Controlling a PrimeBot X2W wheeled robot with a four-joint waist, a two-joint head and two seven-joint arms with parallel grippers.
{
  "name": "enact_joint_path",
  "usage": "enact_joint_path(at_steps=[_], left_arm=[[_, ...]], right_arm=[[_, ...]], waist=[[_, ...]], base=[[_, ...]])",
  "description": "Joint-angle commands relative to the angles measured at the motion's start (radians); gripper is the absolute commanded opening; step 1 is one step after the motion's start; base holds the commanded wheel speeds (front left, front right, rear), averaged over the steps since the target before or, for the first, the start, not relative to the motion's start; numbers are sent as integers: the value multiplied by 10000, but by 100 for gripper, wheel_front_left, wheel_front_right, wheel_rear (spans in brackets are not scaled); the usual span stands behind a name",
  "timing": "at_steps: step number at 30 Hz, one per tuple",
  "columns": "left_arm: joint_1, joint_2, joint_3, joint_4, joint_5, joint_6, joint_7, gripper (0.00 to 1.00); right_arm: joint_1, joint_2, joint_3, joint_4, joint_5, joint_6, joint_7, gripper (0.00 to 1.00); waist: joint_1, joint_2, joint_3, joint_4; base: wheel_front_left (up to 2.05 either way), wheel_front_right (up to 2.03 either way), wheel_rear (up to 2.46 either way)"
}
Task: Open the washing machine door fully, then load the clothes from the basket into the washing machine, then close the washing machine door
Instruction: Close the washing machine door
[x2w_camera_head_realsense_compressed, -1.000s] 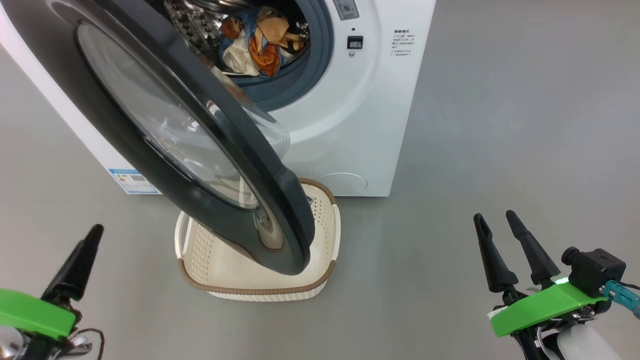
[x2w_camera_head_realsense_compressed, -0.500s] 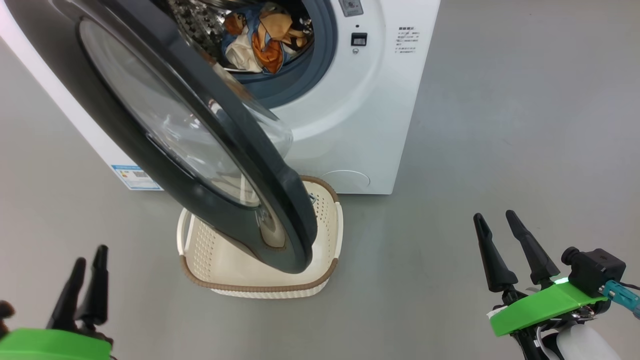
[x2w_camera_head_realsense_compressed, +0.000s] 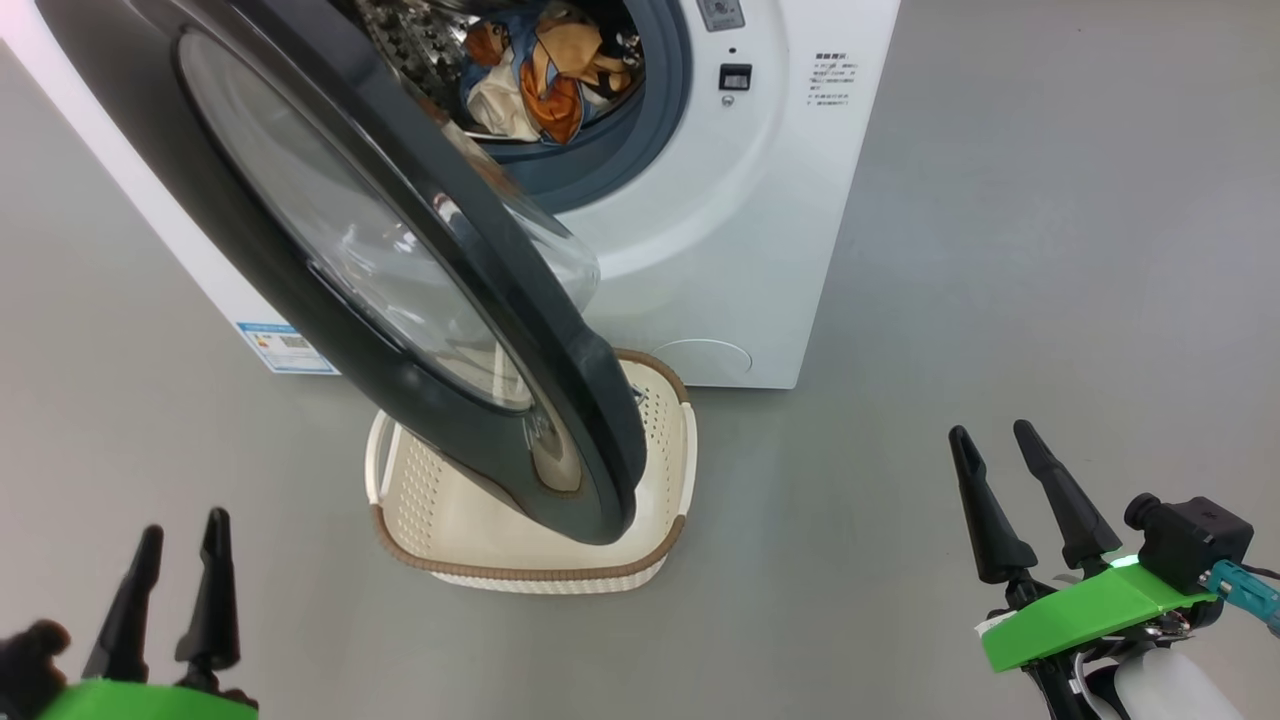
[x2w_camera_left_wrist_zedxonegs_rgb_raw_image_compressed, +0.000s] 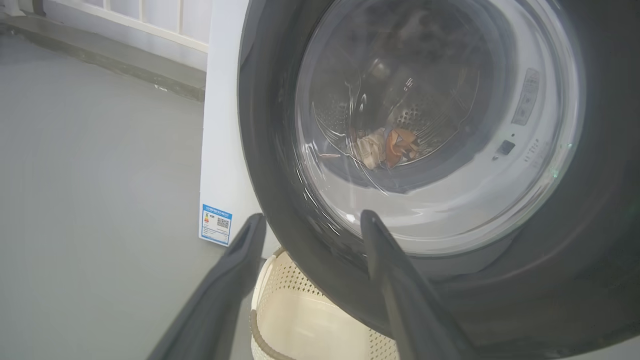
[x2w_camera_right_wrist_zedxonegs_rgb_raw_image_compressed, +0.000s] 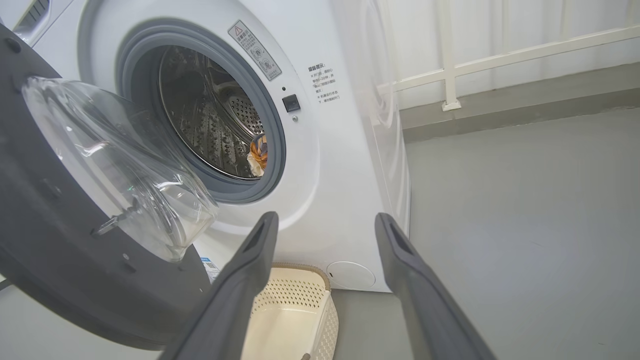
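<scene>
Left claw has drawn back; washing machine door overhangs the basket.

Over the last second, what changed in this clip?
The left gripper turned so both fingers show and drew back low in the head view, open and empty. The picture's slight shift is camera motion. The right gripper, door, basket and clothes inside the washing machine stayed put.
</scene>
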Motion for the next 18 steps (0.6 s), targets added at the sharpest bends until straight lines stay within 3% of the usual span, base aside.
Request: enact_joint_path(at_steps=[1, 6, 18], left_arm=[[-87, 158, 552, -202, 298, -23, -63, 100], [94, -243, 992, -217, 1652, -23, -63, 100], [352, -1007, 1850, 72, 3782, -23, -64, 100]], right_arm=[[-72, -110, 179, -206, -106, 56, -82, 100], [-90, -110, 188, -197, -104, 56, -82, 100], [-108, -113, 232, -187, -82, 56, -82, 100]], waist=[[0, 0, 1, 9], [0, 0, -20, 22], [0, 0, -27, 16]], base=[[0, 0, 0], [0, 0, 0], [0, 0, 0]])
